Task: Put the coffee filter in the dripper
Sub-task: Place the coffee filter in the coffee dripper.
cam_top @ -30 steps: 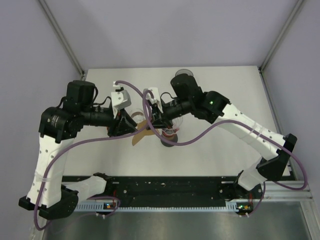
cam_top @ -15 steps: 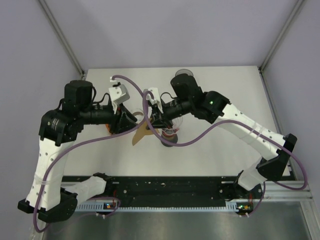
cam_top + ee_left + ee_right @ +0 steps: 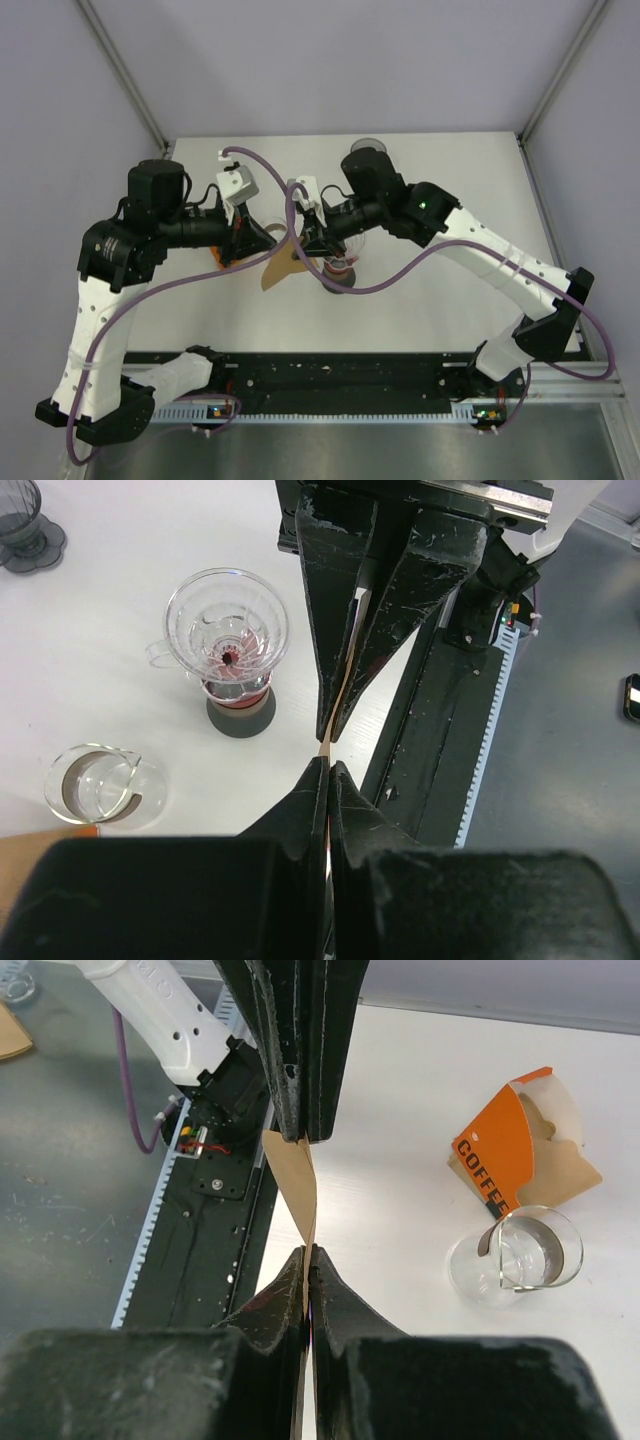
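Note:
The brown paper coffee filter (image 3: 278, 270) hangs above the table between both grippers. My left gripper (image 3: 328, 768) is shut on one edge of it, and the filter (image 3: 340, 695) runs edge-on up to the right gripper's fingers (image 3: 400, 590). My right gripper (image 3: 307, 1252) is shut on the opposite edge of the filter (image 3: 292, 1180). In the top view the left gripper (image 3: 268, 243) and right gripper (image 3: 303, 243) face each other closely. The clear glass dripper (image 3: 228, 630) sits empty on a stand with a red collar, just right of the grippers and partly under the right arm (image 3: 342, 268).
An orange coffee-filter box (image 3: 520, 1150) lies on the table with a small clear glass cup (image 3: 515, 1255) beside it. A dark glass piece (image 3: 22, 525) stands near the back edge. The black base rail (image 3: 340, 378) runs along the near edge.
My left gripper has closed on the filter's edge; its jaws stood apart before. The right gripper kept its pinch, and the filter shifted slightly.

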You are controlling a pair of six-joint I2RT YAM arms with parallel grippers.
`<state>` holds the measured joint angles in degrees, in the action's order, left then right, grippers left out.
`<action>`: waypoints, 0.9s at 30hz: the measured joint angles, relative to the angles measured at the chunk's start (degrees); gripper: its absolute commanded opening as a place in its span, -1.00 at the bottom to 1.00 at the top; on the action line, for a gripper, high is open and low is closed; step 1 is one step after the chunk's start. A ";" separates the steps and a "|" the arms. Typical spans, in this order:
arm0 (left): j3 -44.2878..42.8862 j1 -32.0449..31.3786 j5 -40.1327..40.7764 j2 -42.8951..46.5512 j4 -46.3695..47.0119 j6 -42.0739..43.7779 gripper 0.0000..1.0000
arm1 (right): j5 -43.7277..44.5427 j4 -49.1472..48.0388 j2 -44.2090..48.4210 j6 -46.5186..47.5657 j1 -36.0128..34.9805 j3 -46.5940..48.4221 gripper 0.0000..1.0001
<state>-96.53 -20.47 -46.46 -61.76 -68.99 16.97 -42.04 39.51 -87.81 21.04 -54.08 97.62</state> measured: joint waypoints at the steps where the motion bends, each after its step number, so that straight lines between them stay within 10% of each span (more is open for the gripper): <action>1: 0.00 0.00 -0.02 0.00 0.02 -0.15 -1.00 | -0.09 0.00 0.00 0.00 0.00 -0.02 -1.00; 20: 0.87 -0.02 0.70 -0.28 0.11 -0.87 -0.98 | -0.79 0.09 -0.02 0.85 0.00 -0.02 -1.00; 24: 0.83 0.00 1.05 -0.55 0.26 -1.77 -0.08 | -0.76 0.42 0.00 1.01 0.00 -0.02 -1.00; 27: 0.61 0.00 1.07 -0.52 0.31 -2.34 -0.12 | -0.79 0.42 0.00 1.11 0.00 -0.02 -1.00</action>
<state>-95.92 -20.47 -45.39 -62.28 -68.69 14.63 -42.83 39.92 -87.81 22.15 -54.08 97.60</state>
